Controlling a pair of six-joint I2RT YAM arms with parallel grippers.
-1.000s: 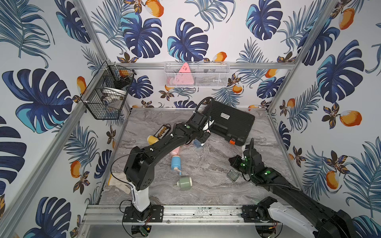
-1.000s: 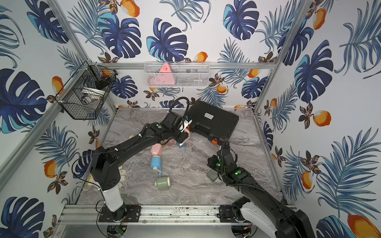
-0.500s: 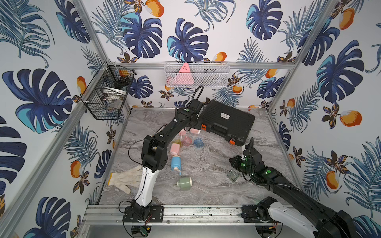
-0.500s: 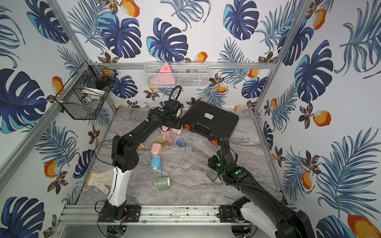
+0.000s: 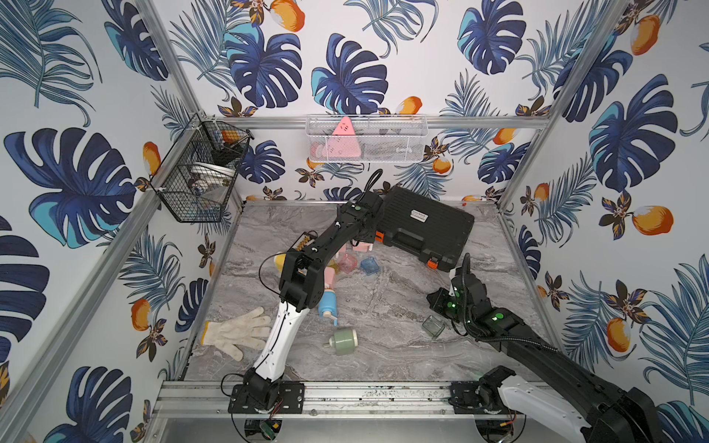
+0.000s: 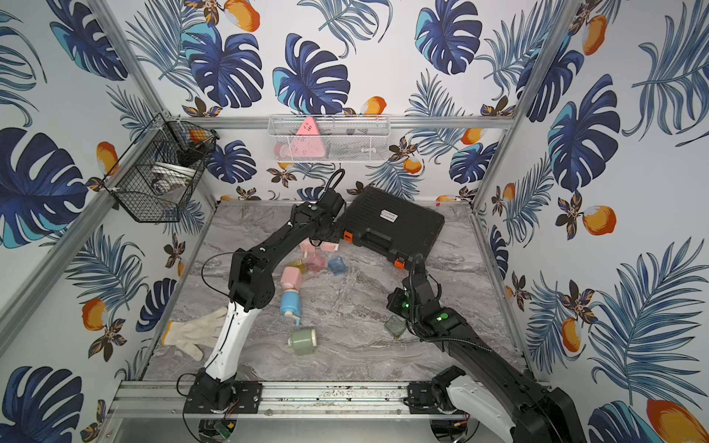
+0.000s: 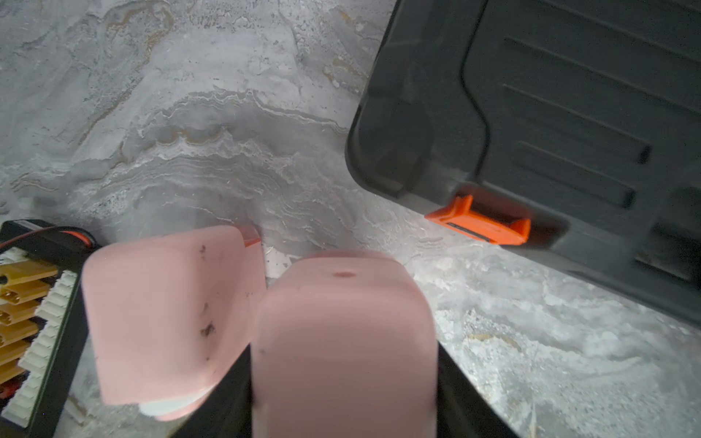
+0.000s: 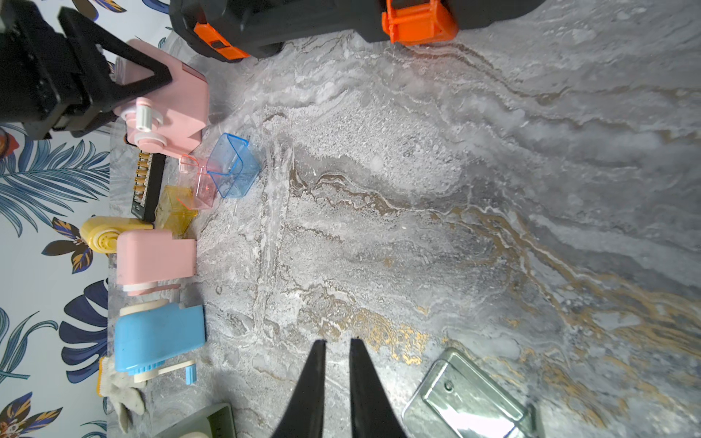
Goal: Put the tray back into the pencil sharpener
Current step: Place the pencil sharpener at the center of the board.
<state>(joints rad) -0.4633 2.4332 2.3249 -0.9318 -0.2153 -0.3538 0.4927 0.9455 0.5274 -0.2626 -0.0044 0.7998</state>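
My left gripper [image 5: 358, 238] is shut on a pink pencil sharpener [image 5: 362, 246] at the back, beside the black case's corner. In the left wrist view the sharpener [image 7: 341, 341] fills the space between the black fingers [image 7: 455, 386]. Loose clear trays lie near it: blue [image 8: 231, 167], pink [image 8: 199, 182] and yellow [image 8: 174, 206]. A clear green tray [image 5: 433, 326] lies at the right, just beside my right gripper [image 8: 337, 341], which is slightly open and holds nothing. Pink [image 8: 153, 258], blue [image 8: 159, 337], yellow [image 8: 102, 235] and green [image 5: 343, 341] sharpeners lie along the left-middle.
A black case [image 5: 426, 226] with orange latches takes up the back right. A white glove [image 5: 234, 330] lies at the front left. A black connector board [image 7: 22, 314] lies by the left wall. Wire baskets [image 5: 199, 172] hang on the walls.
My left arm's elbow has risen and swung back, uncovering the glove. Its gripper has carried the pink sharpener slightly toward the back left. The right arm has not moved.
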